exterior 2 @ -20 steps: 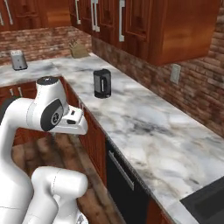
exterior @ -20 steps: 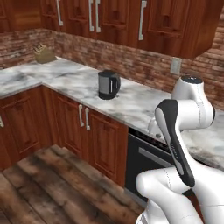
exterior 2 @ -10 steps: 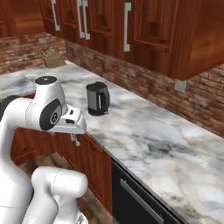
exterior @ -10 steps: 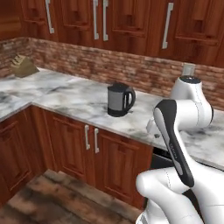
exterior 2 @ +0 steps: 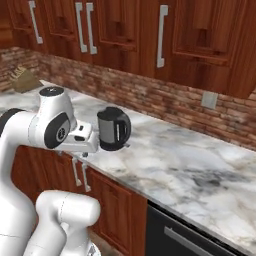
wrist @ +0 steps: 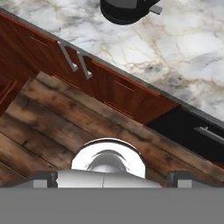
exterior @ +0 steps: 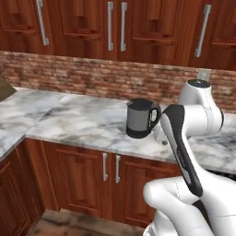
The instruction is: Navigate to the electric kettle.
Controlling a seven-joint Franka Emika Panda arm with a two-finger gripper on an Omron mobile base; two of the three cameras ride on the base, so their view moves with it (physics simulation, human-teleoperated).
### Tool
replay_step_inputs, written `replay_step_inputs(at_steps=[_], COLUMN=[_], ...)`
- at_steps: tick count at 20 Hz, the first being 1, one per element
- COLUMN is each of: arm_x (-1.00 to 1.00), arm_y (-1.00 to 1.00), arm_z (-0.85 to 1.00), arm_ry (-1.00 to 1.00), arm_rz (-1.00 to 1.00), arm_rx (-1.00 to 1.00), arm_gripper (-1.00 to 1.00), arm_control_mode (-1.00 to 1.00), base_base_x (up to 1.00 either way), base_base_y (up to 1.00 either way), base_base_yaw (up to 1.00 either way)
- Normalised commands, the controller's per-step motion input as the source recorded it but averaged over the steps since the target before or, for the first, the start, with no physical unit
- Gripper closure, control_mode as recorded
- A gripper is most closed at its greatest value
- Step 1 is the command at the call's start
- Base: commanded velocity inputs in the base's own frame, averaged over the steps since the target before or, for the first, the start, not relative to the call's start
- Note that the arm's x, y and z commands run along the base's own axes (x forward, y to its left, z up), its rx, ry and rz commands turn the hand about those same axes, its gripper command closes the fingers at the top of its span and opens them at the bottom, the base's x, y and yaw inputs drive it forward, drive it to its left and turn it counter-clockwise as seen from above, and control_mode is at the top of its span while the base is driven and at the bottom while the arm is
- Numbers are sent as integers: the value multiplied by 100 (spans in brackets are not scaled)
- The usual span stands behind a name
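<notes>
The electric kettle [exterior: 139, 118] is a small grey metal cylinder with a black lid, base and loop handle. It stands on the marble counter [exterior: 73, 122], near the front edge. From the right base view the kettle [exterior 2: 113, 129] is just beyond my hand. My gripper [exterior 2: 76, 153] hangs in front of the counter edge and points down at the floor. In the hand view the gripper [wrist: 113, 177] is open with nothing between its fingertips [wrist: 44, 177], and the kettle [wrist: 127, 8] sits at the top edge.
Red-brown base cabinets [exterior: 83, 177] with metal handles run under the counter, and wall cabinets [exterior 2: 125, 30] hang above. A black oven front [exterior 2: 192, 235] lies to the right. A knife block [exterior 2: 24, 80] stands far left. The wooden floor [wrist: 52, 127] lies below my hand.
The whole picture has shifted as the base drove. The kettle now sits closer and more central, with the counter still at an angle to me. The arm keeps its pose.
</notes>
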Motion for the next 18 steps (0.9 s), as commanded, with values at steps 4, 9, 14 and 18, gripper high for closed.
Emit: replay_step_inputs(at_steps=[4,9,14,18], arm_x=[0,0,0,0], arm_y=[0,0,0,0], arm_z=[0,0,0,0], arm_ry=[0,0,0,0], arm_rz=[0,0,0,0], arm_rx=[0,0,0,0], arm_gripper=[-100,-100,-100,-100], arm_control_mode=[100,100,100,100], base_base_x=[38,44,56,57], base_base_y=[28,20,45,59], base_base_yaw=[-41,-41,-40,-34])
